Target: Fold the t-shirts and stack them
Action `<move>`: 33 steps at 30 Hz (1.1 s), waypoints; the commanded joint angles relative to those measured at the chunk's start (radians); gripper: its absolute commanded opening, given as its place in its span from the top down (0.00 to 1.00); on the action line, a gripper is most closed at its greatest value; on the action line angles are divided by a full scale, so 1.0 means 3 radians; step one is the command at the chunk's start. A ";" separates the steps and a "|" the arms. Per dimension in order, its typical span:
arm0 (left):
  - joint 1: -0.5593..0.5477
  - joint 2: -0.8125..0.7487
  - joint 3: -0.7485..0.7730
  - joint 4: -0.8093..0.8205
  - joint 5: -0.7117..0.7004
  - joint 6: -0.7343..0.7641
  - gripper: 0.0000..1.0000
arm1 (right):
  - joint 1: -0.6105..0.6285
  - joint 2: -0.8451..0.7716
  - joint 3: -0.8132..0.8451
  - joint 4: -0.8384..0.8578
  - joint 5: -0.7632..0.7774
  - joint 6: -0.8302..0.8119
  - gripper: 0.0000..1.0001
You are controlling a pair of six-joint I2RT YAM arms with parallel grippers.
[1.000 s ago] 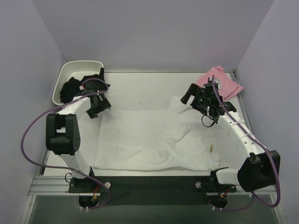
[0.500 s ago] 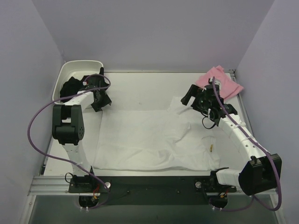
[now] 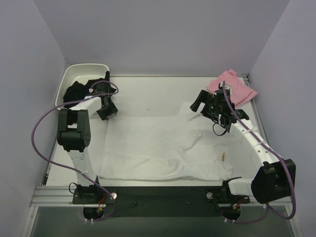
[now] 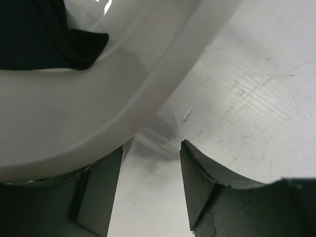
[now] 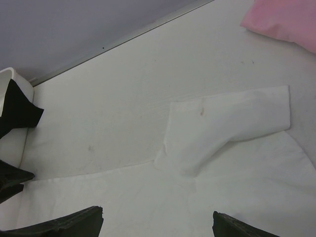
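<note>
The white t-shirt [image 3: 158,148] lies spread flat on the table; its print does not show, and a yellow tag [image 3: 223,157] shows near its right side. The pink t-shirt [image 3: 233,88] lies folded at the back right corner. My left gripper [image 3: 106,110] is open and low over the white shirt's far left corner [image 4: 148,197], right beside the tub; the corner is between its fingers [image 4: 197,187], not yet gripped. My right gripper [image 3: 199,102] is open wide and empty above the shirt's far right sleeve [image 5: 232,123]. The pink shirt also shows in the right wrist view [image 5: 286,19].
A white plastic tub [image 3: 69,78] stands at the back left with a black cloth [image 3: 76,92] in it. Its rim [image 4: 74,113] nearly touches my left gripper. The purple walls close in the table at the back and on both sides.
My left gripper has moved back and towards the tub, from over the shirt's left edge to its far left corner. My right gripper has hardly moved.
</note>
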 commanded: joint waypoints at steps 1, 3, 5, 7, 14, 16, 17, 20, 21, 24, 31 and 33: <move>-0.0071 0.0062 0.0046 -0.0136 -0.0193 -0.0020 0.40 | 0.0023 -0.0006 0.0003 0.0078 -0.0036 -0.0033 0.07; -0.0076 0.0083 0.0010 -0.0131 -0.0219 -0.0030 0.40 | 0.0023 -0.0006 -0.0007 0.0078 -0.0036 -0.0028 0.07; -0.0076 0.0093 -0.0021 -0.0121 -0.0219 -0.0040 0.41 | 0.0023 -0.0026 -0.0018 0.0083 -0.0036 -0.0033 0.07; -0.0086 0.0088 -0.0046 -0.0106 -0.0224 -0.0055 0.44 | 0.0028 -0.0021 -0.0033 0.0083 -0.0031 -0.0028 0.07; -0.0101 0.0078 -0.0057 -0.0146 -0.0270 -0.0086 0.74 | 0.0028 -0.0011 -0.0033 0.0083 -0.0011 -0.0023 0.07; -0.0107 0.0073 -0.0062 -0.0162 -0.0265 -0.0086 0.81 | 0.0028 -0.0016 -0.0028 0.0073 -0.0006 -0.0023 0.07; -0.0112 0.0073 -0.0062 -0.0162 -0.0265 -0.0086 0.84 | 0.0028 -0.0016 -0.0023 0.0072 -0.0001 -0.0023 0.07; -0.0132 0.0047 -0.0077 -0.0197 -0.0285 -0.0091 1.00 | 0.0023 0.0014 -0.0013 0.0032 0.0040 -0.0028 0.07; -0.0137 0.0037 -0.0082 -0.0203 -0.0291 -0.0096 1.00 | 0.0023 0.0019 -0.0008 0.0016 0.0101 -0.0028 0.07; -0.0168 -0.0034 -0.0098 -0.0218 -0.0311 -0.0096 1.00 | 0.0018 0.0081 0.0003 -0.0065 0.0280 -0.0017 0.07; -0.0188 -0.0316 -0.0195 -0.0228 -0.0286 -0.0122 1.00 | -0.0518 0.0504 0.0059 -0.0122 0.0281 0.0223 0.08; -0.0178 -0.0372 -0.0210 -0.0244 -0.0275 -0.0122 1.00 | -0.0626 0.0668 0.0115 -0.0091 0.0230 0.0259 0.08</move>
